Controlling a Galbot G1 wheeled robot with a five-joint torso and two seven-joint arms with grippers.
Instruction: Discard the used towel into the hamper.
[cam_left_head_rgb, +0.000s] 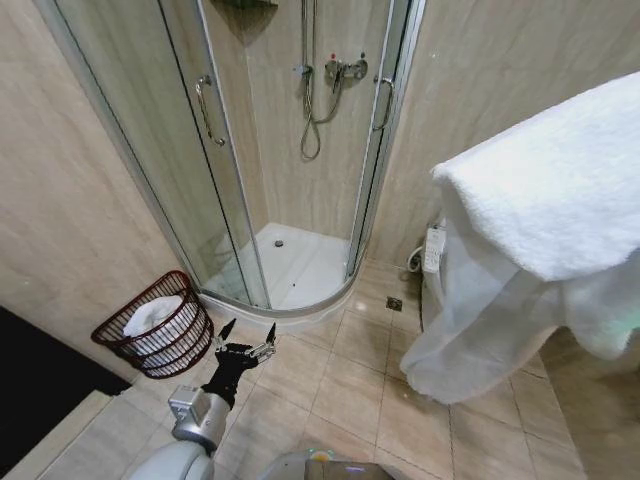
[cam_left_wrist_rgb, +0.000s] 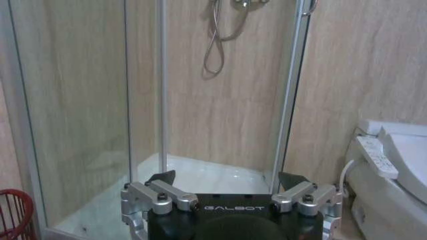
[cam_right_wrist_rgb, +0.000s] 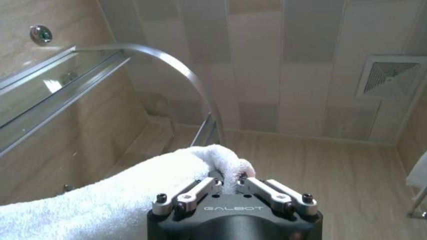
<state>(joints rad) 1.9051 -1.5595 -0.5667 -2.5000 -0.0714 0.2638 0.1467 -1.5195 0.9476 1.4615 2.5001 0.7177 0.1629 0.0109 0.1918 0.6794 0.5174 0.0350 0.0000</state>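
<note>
A large white towel (cam_left_head_rgb: 540, 200) hangs high at the right of the head view, draping down toward the floor. In the right wrist view my right gripper (cam_right_wrist_rgb: 231, 181) is shut on a fold of the towel (cam_right_wrist_rgb: 133, 200) and points up toward the ceiling. The hamper (cam_left_head_rgb: 185, 345), a dark red-brown wire basket, stands on the floor at the left beside the shower, with a white cloth (cam_left_head_rgb: 152, 316) inside it. My left gripper (cam_left_head_rgb: 247, 337) hangs low just right of the hamper, open and holding nothing. In the left wrist view the left gripper (cam_left_wrist_rgb: 227, 179) faces the shower, and the hamper's rim (cam_left_wrist_rgb: 13, 212) shows at the edge.
A curved glass shower enclosure (cam_left_head_rgb: 230, 200) fills the corner ahead, its raised base (cam_left_head_rgb: 300, 300) on the tiled floor. A toilet with a side control panel (cam_left_head_rgb: 433, 250) stands at the right behind the towel. Open tiles (cam_left_head_rgb: 340, 390) lie between hamper and toilet.
</note>
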